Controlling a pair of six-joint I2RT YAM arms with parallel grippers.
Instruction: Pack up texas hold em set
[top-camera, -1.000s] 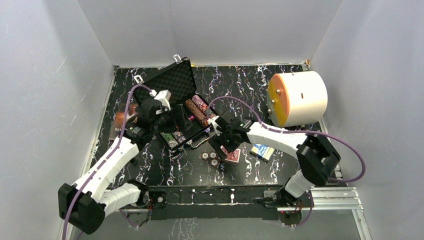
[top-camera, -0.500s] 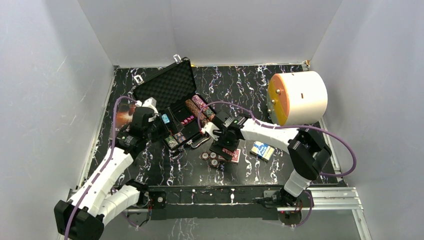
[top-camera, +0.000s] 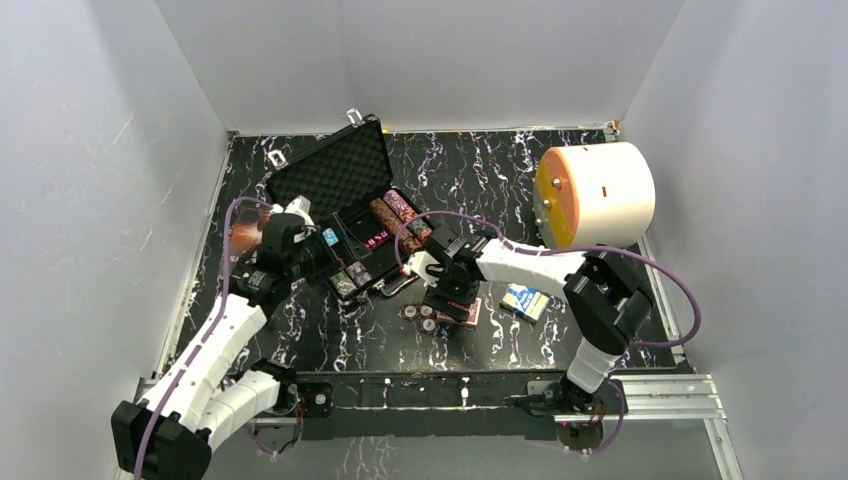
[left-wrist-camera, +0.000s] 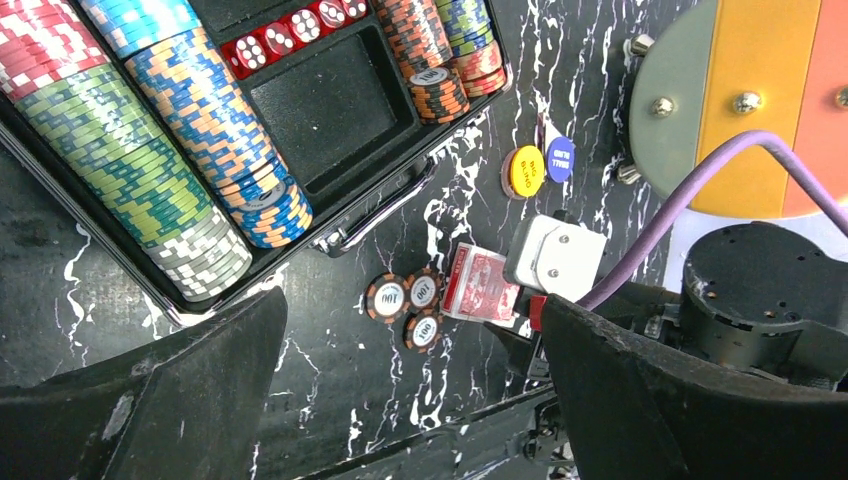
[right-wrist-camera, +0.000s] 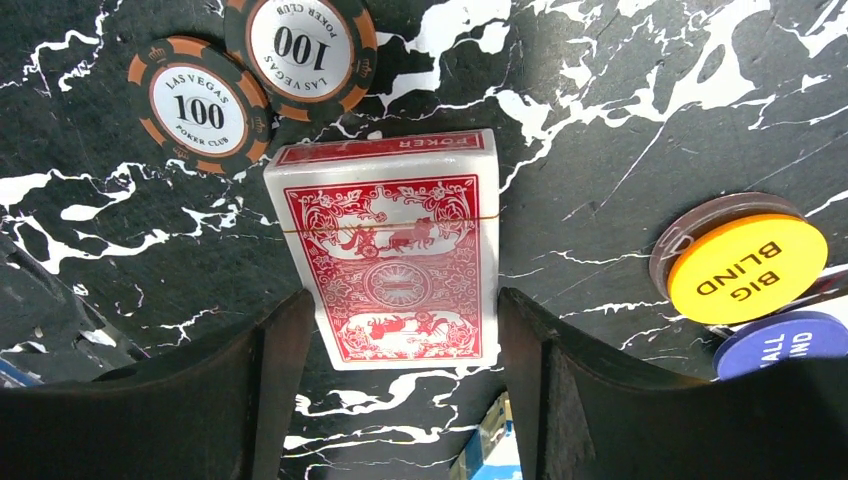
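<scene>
Bright, even light from above, soft shadows, sharp detail, slight wide-angle bending at edges.

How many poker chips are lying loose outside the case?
3 chips, clustered beside the red deck: one farthest from it, one next to it, one toward the near edge. More may hide under the right arm.
</scene>
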